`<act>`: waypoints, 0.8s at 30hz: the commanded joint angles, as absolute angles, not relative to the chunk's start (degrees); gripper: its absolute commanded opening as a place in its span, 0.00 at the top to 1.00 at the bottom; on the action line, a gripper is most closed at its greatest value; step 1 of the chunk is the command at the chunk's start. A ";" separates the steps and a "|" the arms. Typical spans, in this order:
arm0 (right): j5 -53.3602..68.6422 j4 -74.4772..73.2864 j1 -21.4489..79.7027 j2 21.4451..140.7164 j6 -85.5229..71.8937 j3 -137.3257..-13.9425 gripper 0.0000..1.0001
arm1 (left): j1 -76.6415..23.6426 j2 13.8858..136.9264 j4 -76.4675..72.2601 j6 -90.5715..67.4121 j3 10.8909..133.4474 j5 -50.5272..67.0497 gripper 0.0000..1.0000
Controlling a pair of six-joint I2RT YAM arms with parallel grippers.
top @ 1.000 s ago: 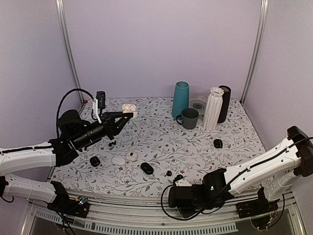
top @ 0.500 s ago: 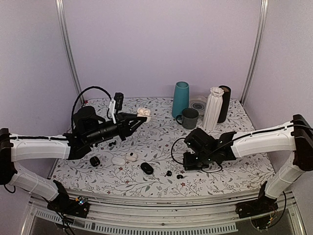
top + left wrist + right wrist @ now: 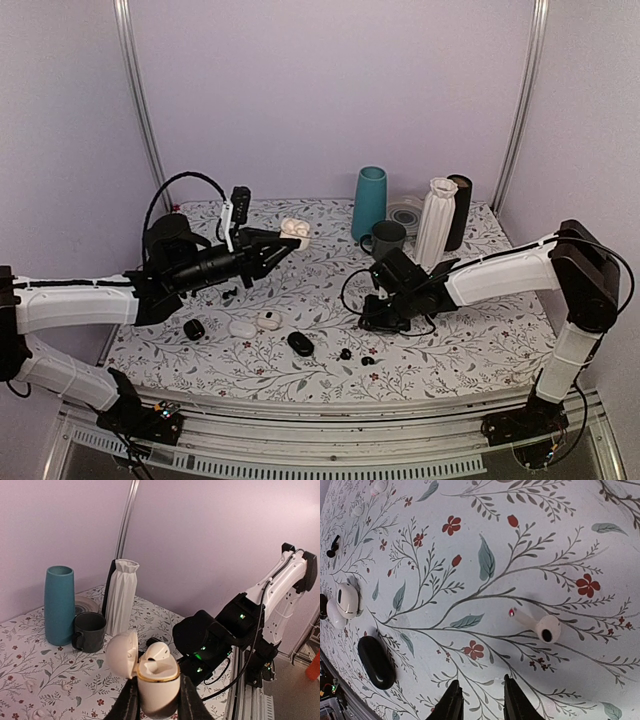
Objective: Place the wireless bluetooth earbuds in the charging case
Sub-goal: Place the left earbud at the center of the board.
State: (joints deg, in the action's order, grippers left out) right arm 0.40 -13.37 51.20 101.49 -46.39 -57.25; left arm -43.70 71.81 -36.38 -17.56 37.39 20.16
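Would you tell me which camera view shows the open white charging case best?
The left wrist view: the white charging case sits large in the left gripper, lid open, one earbud seated. The top view shows only a small white blob; the right wrist view misses it.

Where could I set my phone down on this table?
Front right is bare, between the right arm and the table edge; the right gripper is in the middle, between the grey mug and the black oval case. Crowded: the vases at the back, the cases front-left.
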 commanded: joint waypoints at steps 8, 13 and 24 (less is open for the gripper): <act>0.66 -10.84 48.04 97.13 -47.52 -54.94 0.63 | -43.09 64.43 -31.37 -16.16 35.14 20.08 1.00; 0.20 -11.10 45.85 95.78 -43.78 -53.58 0.62 | -43.02 63.81 -31.14 -17.10 34.54 18.37 1.00; 2.93 -6.26 44.82 101.64 -46.33 -55.15 0.70 | -43.00 62.15 -28.79 -18.63 34.76 14.73 1.00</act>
